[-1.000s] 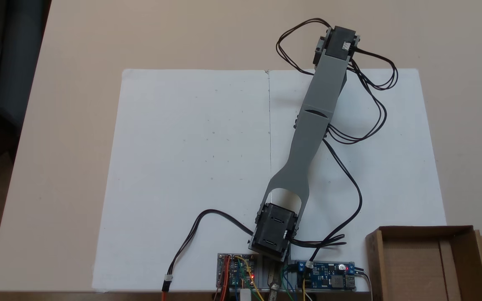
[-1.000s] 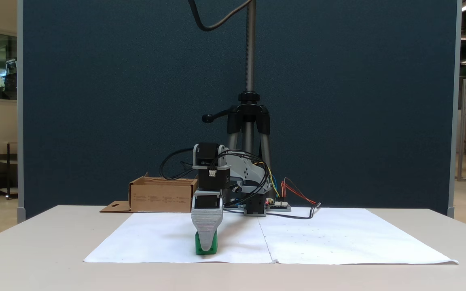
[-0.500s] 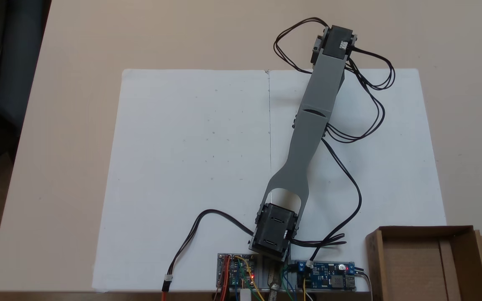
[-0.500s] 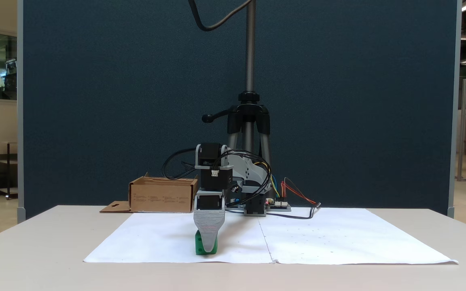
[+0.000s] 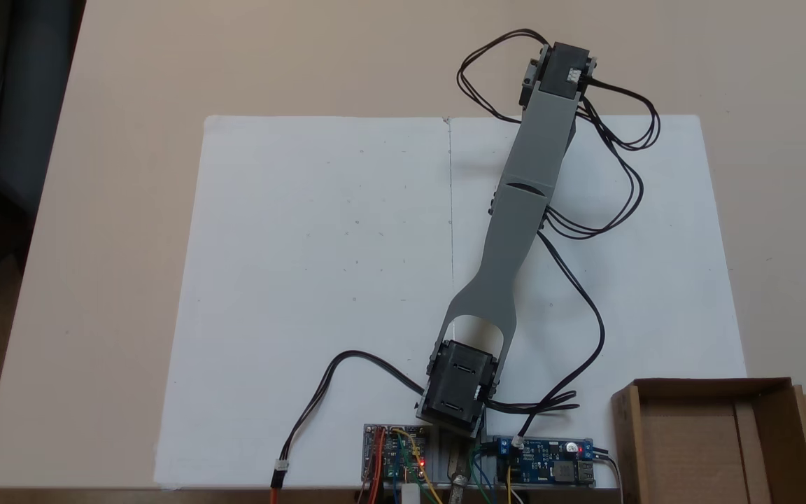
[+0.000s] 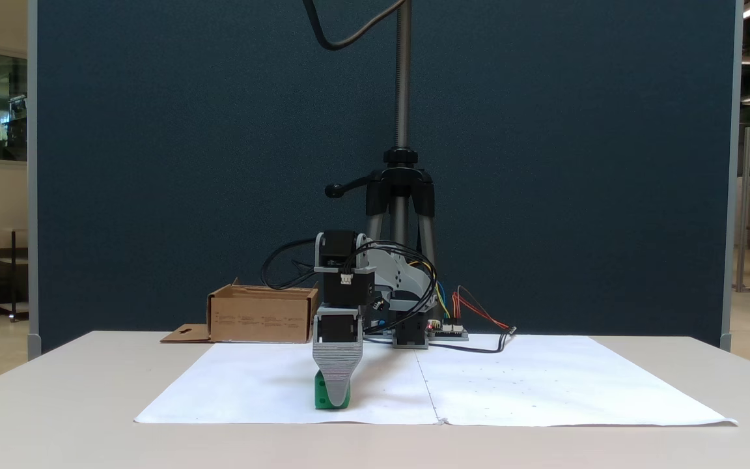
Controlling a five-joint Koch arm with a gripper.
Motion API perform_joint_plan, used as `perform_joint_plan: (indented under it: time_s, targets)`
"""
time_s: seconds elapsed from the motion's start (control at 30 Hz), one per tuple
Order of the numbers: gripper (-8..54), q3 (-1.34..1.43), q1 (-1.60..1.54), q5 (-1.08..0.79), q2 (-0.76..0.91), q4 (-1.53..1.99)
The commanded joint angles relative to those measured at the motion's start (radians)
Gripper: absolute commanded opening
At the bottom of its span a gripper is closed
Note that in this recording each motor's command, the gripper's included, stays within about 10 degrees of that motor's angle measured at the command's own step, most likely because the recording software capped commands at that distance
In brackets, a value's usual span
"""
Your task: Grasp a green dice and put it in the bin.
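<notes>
Arm's stretched out flat across the paper, reaching from the base at 6 o'clock up toward 1 o'clock in the top-down fixed view. From the front fixed view, the gripper points straight down at the table, tip right in front of the dice, which sits on the paper's near edge. Only one jaw faces the camera, so honestly can't tell if it's pinching the dice or not. The bin is down at 5 o'clock from above, well apart from the dice.
</notes>
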Motion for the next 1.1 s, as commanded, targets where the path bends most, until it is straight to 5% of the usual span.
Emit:
perform_joint_plan:
  time_s: [0.0, 0.6, 0.8, 1.07]
  targets:
    - [22.4, -0.058, 0.011, 0.003, 0.032, -0.018]
    - [22.6, -0.058, 0.012, 0.008, 0.031, -0.069]
    - [41.7, -0.046, 0.005, 0.005, 0.02, -0.064]
    - [41.9, -0.046, 0.012, 0.005, 0.006, -0.089]
